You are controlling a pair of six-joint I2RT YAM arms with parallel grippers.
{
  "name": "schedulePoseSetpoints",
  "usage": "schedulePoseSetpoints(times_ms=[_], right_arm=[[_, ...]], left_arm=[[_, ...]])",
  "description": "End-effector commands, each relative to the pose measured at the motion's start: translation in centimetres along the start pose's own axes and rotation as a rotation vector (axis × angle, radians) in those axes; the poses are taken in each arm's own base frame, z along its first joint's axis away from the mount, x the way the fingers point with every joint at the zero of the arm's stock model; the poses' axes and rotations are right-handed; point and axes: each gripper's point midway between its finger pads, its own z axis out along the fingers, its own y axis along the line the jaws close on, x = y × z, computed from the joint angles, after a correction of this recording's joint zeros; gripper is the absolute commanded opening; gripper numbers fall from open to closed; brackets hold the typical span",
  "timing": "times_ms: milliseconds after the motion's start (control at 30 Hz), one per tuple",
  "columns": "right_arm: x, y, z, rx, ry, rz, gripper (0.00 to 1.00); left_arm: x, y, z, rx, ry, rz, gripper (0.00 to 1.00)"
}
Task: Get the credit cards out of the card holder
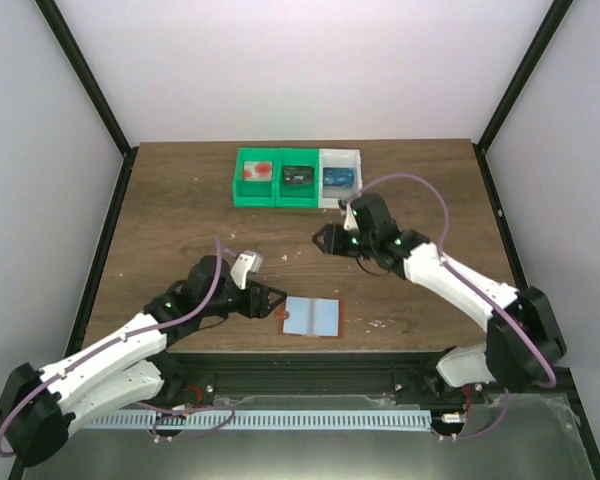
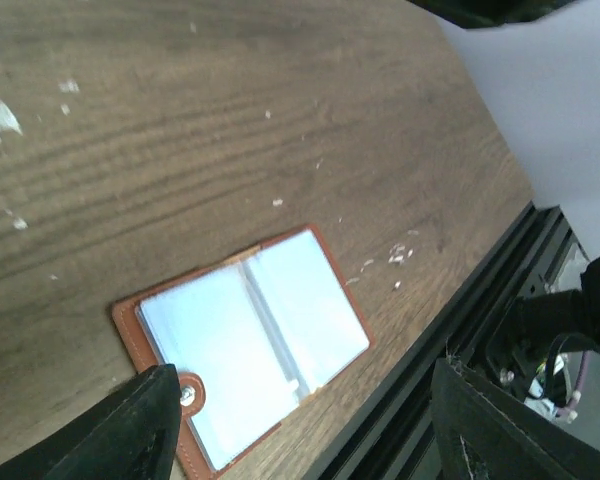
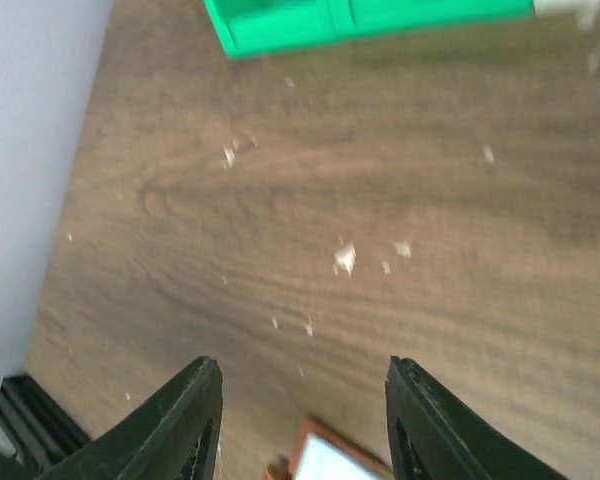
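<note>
Near the front edge of the brown wooden table (image 1: 180, 215): small orange-brown folding card holder (image 1: 312, 317), lying open and flat, pale grey-blue two-panel inside facing up. Just beside its left edge: left gripper (image 1: 271, 298), black fingers (image 2: 130, 430) spread apart, grasping nothing. Farther back, over bare wood: right gripper (image 3: 302, 380), likewise released and empty. Along the far edge: green-and-white row of plastic bins (image 1: 255, 195), with bright blue credit card (image 1: 338, 178) in the white end bin, well apart from the holder.

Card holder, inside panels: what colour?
The card holder is pale grey-blue inside, with an orange-brown rim; best in left wrist view.
</note>
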Motion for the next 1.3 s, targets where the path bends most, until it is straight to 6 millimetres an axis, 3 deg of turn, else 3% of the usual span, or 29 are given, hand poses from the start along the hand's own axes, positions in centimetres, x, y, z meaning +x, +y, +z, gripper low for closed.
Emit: schedulePoseSetpoints(times_ms=[0, 133, 300, 500, 633, 933, 1033, 1267], right_arm=[[5.3, -1.1, -1.7, -0.03, 0.09, 0.059, 0.47], [9.8, -2.4, -3.3, -0.052, 0.133, 0.103, 0.44], [14.8, -4.0, -3.4, -0.067, 0.197, 0.16, 0.42], [18.0, -4.4, -2.6, -0.099, 0.23, 0.184, 0.4], [19.2, -5.4, -1.8, -0.078, 0.253, 0.184, 0.37], [21.2, -8.0, -0.5, 0.004, 0.293, 0.175, 0.36], [21.2, -8.3, -0.2, 0.019, 0.299, 0.167, 0.35], [19.9, -8.0, -1.0, 0.046, 0.259, 0.147, 0.36]], left_arm=[[1.0, -1.1, 1.9, 0.123, 0.033, -0.094, 0.69], [2.2, -0.3, 3.7, 0.137, 0.061, -0.158, 0.69], [3.4, 0.1, 6.0, 0.192, 0.096, -0.241, 0.73], [4.3, 0.5, 8.4, 0.226, 0.137, -0.286, 0.73], [4.9, 1.4, 9.5, 0.194, 0.164, -0.283, 0.74], [6.5, 3.2, 9.5, 0.123, 0.186, -0.284, 0.76], [6.7, 3.1, 9.2, 0.128, 0.185, -0.293, 0.76], [4.9, 2.2, 7.4, 0.115, 0.131, -0.268, 0.78]])
